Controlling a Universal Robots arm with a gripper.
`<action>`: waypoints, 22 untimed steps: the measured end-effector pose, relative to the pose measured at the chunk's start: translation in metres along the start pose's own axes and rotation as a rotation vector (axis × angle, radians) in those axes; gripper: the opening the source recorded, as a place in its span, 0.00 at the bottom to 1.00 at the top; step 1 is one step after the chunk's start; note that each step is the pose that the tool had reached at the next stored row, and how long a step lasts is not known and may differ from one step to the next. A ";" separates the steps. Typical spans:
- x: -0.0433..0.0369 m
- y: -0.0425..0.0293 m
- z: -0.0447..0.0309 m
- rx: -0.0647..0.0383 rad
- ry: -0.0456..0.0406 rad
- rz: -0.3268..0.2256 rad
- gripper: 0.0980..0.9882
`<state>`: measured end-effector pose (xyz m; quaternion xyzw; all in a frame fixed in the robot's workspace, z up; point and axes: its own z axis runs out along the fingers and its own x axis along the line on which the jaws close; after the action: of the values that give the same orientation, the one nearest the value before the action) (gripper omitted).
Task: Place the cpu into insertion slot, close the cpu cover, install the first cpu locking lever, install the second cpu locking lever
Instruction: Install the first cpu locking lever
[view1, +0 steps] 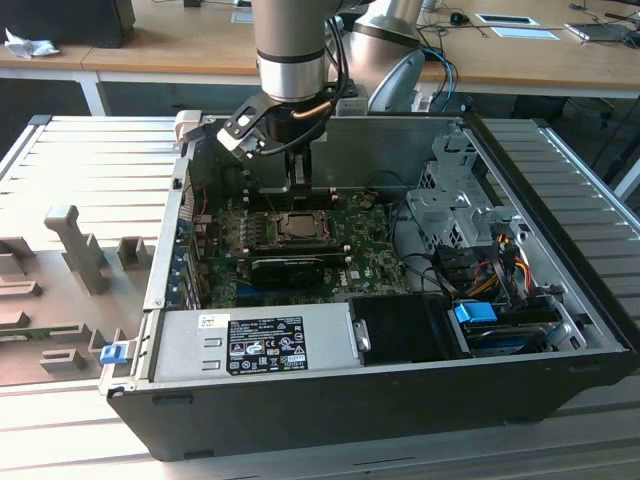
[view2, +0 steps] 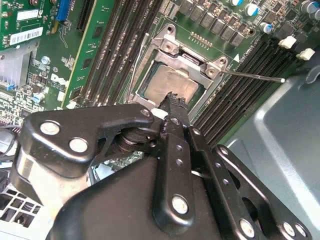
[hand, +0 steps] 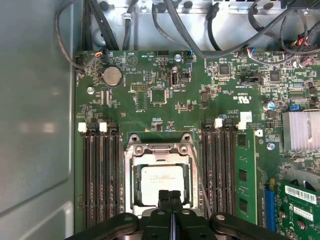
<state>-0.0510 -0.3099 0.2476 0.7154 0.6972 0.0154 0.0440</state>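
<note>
The tool (hand: 170, 196) hangs just over the socket, its two black fingers pressed together with nothing between them. The cpu (hand: 160, 181) lies flat in the insertion slot (hand: 136, 192) on the green motherboard (hand: 150, 90), its grey top showing through the window of the cpu cover (hand: 159, 149) – the silver frame lies down around it. In the second wrist view a thin metal lever (view2: 255, 76) juts from a socket corner across the memory slots (view2: 235, 100).
</note>
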 end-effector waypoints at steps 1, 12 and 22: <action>0.0000 0.0001 -0.0007 0.000 0.0000 0.000 0.01; -0.0001 0.0002 -0.0029 0.000 -0.0002 0.000 0.01; -0.0003 0.0006 -0.0069 0.000 -0.0002 0.000 0.01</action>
<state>-0.0511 -0.3100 0.2545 0.7154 0.6972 0.0153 0.0440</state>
